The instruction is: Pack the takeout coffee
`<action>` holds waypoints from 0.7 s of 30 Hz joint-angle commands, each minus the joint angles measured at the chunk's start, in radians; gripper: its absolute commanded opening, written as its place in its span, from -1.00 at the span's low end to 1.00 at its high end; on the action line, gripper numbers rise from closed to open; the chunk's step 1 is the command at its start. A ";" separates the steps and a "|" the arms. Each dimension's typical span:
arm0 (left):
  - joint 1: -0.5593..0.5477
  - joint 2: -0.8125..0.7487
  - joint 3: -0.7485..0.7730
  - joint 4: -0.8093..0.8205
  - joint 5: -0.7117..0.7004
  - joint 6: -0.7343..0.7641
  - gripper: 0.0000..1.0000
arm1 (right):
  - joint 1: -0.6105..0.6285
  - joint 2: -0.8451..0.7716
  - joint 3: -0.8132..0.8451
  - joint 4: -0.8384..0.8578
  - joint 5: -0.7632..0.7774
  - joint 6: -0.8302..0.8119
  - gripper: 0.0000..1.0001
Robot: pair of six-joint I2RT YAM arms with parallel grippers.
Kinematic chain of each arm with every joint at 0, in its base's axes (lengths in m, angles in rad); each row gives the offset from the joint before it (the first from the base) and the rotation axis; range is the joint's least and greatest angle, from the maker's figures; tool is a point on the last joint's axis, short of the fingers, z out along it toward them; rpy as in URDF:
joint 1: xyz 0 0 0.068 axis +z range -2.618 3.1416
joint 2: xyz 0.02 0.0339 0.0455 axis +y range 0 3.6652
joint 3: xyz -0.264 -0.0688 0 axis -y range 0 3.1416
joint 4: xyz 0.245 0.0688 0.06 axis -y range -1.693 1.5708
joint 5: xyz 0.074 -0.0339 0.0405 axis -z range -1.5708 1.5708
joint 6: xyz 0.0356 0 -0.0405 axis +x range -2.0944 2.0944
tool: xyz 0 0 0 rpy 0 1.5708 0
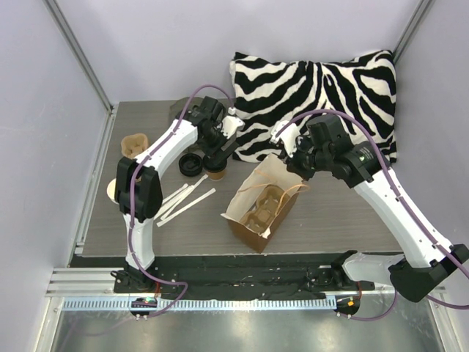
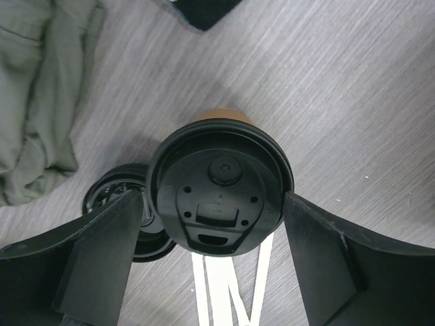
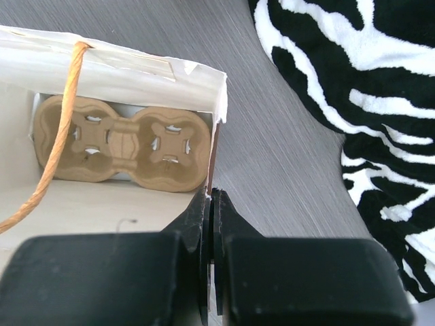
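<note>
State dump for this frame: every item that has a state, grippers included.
takeout coffee: upright on the table, lidded, not in the bag.
spare lid: loose on the table, beside the cup.
paper bag: mouth open.
cup carrier: inside the bag, both holes empty.
left gripper: open, one finger on each side of the cup; contact unclear.
right gripper: shut on the bag's rim.
</note>
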 commanded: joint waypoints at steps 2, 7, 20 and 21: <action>-0.003 0.010 0.021 -0.029 0.037 0.006 0.69 | 0.004 -0.003 0.005 0.012 0.009 -0.004 -0.98; -0.003 0.017 0.011 -0.029 0.034 0.009 0.65 | 0.004 -0.001 -0.005 0.013 0.010 -0.013 -0.98; -0.003 0.051 -0.024 -0.016 0.043 0.008 0.43 | -0.003 -0.023 -0.020 0.007 0.010 -0.015 -0.98; -0.003 0.051 -0.030 -0.013 0.042 0.009 0.42 | -0.003 -0.023 -0.022 0.007 0.010 -0.013 -0.98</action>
